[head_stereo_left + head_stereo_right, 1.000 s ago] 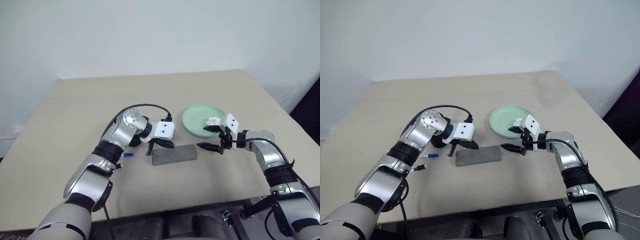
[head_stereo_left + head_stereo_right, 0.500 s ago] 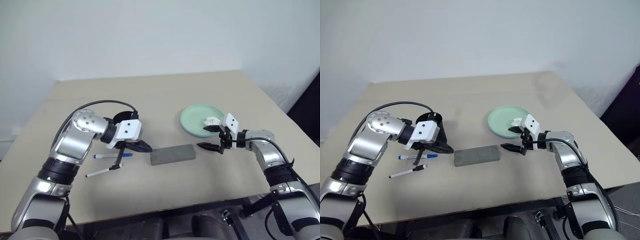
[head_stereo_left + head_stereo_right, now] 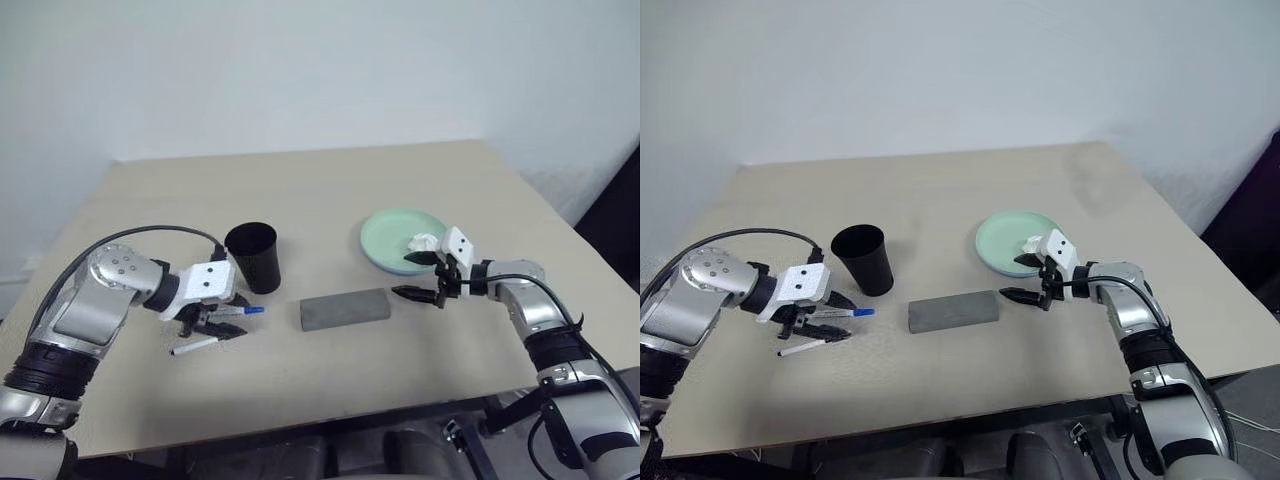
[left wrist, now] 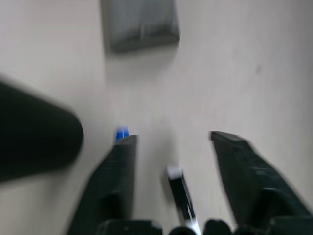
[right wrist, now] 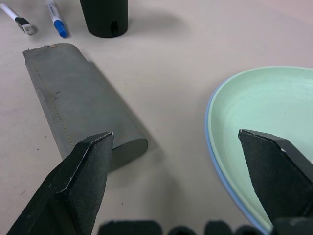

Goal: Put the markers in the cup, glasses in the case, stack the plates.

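Marker step in hand: at the lower left of the head view the left tool (image 3: 812, 322) hangs spread wide over two slim white-barrelled markers (image 3: 836, 313) lying on the beige worktop (image 3: 970, 190), just beside the upright black tapered plastic cup (image 3: 863, 259); contact is seemingly absent. At centre right, the right tool (image 3: 1032, 284) stands open and empty between the flat grey felt case (image 3: 953, 311) and the stacked pale green plate (image 3: 1006, 240). Next: close on one marker.

A matte black tapered plastic cup (image 3: 252, 257) is standing out against the plain beige desk (image 3: 330, 190), a flat grey felt-like rectangular case (image 3: 345, 309) is showing faint stitching, and a pale green round plate (image 3: 390, 240) is showing a light blue rim beneath
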Controlling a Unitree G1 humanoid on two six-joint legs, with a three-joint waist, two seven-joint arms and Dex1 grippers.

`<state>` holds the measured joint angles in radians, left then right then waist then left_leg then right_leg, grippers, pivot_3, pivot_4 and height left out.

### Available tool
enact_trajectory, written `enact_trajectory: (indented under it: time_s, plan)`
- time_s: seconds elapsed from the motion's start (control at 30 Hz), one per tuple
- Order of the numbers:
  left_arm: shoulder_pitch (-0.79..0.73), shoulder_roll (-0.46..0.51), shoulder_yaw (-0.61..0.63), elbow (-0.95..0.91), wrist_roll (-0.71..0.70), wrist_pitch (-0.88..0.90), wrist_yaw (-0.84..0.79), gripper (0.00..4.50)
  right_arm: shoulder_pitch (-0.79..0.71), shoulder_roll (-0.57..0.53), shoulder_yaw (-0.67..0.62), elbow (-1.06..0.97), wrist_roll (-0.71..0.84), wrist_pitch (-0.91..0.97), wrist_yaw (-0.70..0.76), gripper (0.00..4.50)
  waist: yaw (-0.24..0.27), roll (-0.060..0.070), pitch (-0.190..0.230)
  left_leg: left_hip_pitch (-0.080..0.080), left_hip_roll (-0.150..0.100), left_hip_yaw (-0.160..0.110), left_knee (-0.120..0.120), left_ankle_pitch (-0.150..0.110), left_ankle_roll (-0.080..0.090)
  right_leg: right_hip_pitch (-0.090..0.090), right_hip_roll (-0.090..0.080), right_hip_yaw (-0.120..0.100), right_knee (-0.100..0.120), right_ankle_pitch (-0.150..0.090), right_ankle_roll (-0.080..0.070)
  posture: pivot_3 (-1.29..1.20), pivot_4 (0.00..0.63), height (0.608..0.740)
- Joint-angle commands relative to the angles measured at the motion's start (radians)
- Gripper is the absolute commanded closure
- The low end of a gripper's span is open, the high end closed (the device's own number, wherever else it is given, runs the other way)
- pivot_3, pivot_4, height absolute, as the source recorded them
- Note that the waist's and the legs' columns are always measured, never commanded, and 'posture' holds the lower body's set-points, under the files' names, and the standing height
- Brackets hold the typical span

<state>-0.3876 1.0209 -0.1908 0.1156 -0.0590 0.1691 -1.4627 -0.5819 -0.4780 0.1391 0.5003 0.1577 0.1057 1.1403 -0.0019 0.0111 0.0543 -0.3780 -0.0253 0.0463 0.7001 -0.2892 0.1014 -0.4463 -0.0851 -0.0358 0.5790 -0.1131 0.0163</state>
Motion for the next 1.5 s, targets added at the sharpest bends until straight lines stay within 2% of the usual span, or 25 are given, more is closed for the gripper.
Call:
enact_trajectory:
  time_s: [0.03,0.33,0.83,1.13,1.3,1.5]
  plan:
    - [0.002,0.031,0.013,0.036,0.013,-0.036,-0.007,1.56,-0.022,0.007,-0.013,-0.016,0.009,-0.020,0.000,0.06,0.000,0.000,0.000,0.000,0.000,0.000,0.000,0.000,0.000,0.000,0.000,0.000,0.000,0.000,0.000,0.00,0.000,0.740]
    - [0.003,0.048,-0.015,0.151,0.055,-0.107,-0.041,1.56,0.024,0.023,-0.021,-0.055,0.016,-0.010,-0.024,0.06,0.000,0.000,0.000,0.000,0.000,0.000,0.000,0.000,-0.001,-0.001,-0.001,0.000,0.000,0.000,0.000,0.00,0.000,0.740]
    - [0.004,-0.026,-0.057,0.227,0.111,-0.123,0.003,1.56,0.027,0.016,-0.025,-0.062,0.018,-0.003,-0.027,0.06,0.001,0.002,-0.001,0.001,0.000,0.001,0.000,-0.001,-0.001,-0.001,-0.001,0.000,0.001,0.000,0.000,0.00,0.000,0.740]
    - [0.003,-0.025,-0.034,0.230,0.092,-0.113,-0.007,4.36,0.018,0.016,-0.024,-0.053,0.016,-0.007,-0.024,0.06,0.006,0.005,-0.002,0.002,0.000,0.002,0.000,0.001,-0.003,-0.001,-0.002,0.000,0.005,0.000,0.000,0.00,0.000,0.740]
    - [-0.002,-0.021,-0.013,0.216,0.056,-0.102,-0.027,4.44,0.017,0.020,-0.021,-0.053,0.016,-0.008,-0.025,0.06,0.006,0.004,-0.002,0.001,0.001,0.002,0.000,0.001,-0.004,-0.004,-0.002,0.000,0.008,0.000,-0.001,0.00,0.000,0.740]
    - [-0.005,-0.042,0.050,0.080,-0.112,0.007,-0.093,4.44,0.017,0.019,-0.021,-0.053,0.016,-0.009,-0.023,0.06,0.006,0.001,-0.001,-0.002,0.001,0.003,0.000,0.001,-0.004,-0.007,-0.002,0.000,0.008,0.000,-0.001,0.00,0.000,0.740]
